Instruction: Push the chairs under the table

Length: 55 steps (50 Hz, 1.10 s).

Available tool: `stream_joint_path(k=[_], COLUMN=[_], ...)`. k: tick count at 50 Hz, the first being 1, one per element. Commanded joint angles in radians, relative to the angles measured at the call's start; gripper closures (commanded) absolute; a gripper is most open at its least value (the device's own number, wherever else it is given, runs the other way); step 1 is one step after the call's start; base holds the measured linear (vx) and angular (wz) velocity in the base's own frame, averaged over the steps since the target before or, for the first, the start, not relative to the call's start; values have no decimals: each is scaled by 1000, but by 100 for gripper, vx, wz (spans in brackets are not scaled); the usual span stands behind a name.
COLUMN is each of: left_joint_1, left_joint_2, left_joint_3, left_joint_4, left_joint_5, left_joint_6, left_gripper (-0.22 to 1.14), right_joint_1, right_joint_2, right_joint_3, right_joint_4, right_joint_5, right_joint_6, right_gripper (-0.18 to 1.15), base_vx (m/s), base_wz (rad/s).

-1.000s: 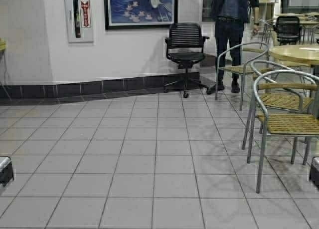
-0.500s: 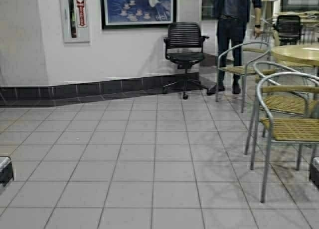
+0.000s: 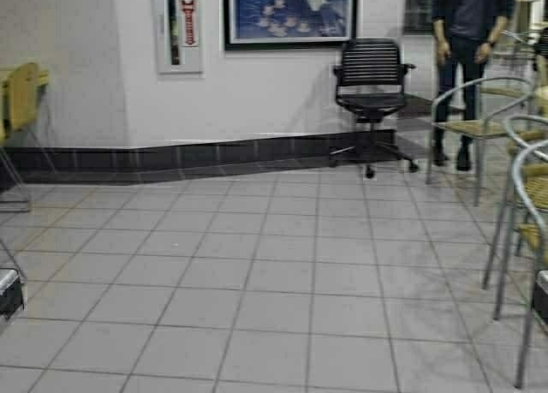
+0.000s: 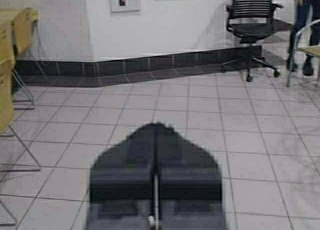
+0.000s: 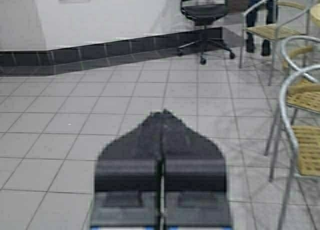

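A tan-yellow plywood chair [image 3: 20, 102] on thin chrome legs stands at the far left, by the wall. The left wrist view shows it [image 4: 23, 28] with a second one [image 4: 5, 92] nearer, cut off by the frame edge. A pale beige table edge [image 4: 9, 15] shows just behind them; most of the table is out of view. My left gripper [image 4: 156, 126] is shut and empty, well above the floor tiles, and shows at the left edge of the high view [image 3: 8, 292]. My right gripper [image 5: 163, 112] is shut and empty, at the right edge [image 3: 541, 295].
A black mesh office chair [image 3: 370, 98] stands against the white wall. A person [image 3: 467, 50] stands at the back right. Grey-framed armchairs [image 3: 479, 123] [image 3: 524, 230] crowd the right side. Grey tiled floor [image 3: 257, 273] lies ahead, with a dark baseboard [image 3: 171, 157] along the wall.
The robot has turned left: the whole scene has shifted right. The yellow chair has come into view on the left and the round table has left the frame. Both grippers stay as they were.
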Motion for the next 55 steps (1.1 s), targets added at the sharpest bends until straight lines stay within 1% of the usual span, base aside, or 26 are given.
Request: stream_joint_path(k=[1, 16, 34, 44, 55], left_joint_1=[-2, -2, -2, -2, -2], left_joint_2=[14, 14, 9, -32, -37], left_joint_3=[-6, 2, -5, 0, 3], left_joint_4=[3, 3, 3, 2, 2], left_joint_5=[-12, -12, -18, -18, -14], left_joint_6=[2, -6, -14, -25, -32], left_gripper=[89, 89, 89, 89, 89], right_joint_1=[-3, -2, -2, 0, 0], right_joint_2=[12, 25, 20, -46, -81], right_joint_3=[-28, -29, -23, -8, 2], right_joint_4=[0, -2, -2, -2, -2], right_joint_5=[-5, -6, 5, 66, 66], right_joint_6=[2, 41, 48, 48, 46], right_gripper=[92, 92, 92, 92, 92], base_vx=[31, 30, 27, 24, 20], base_wz=[21, 24, 42, 47, 47])
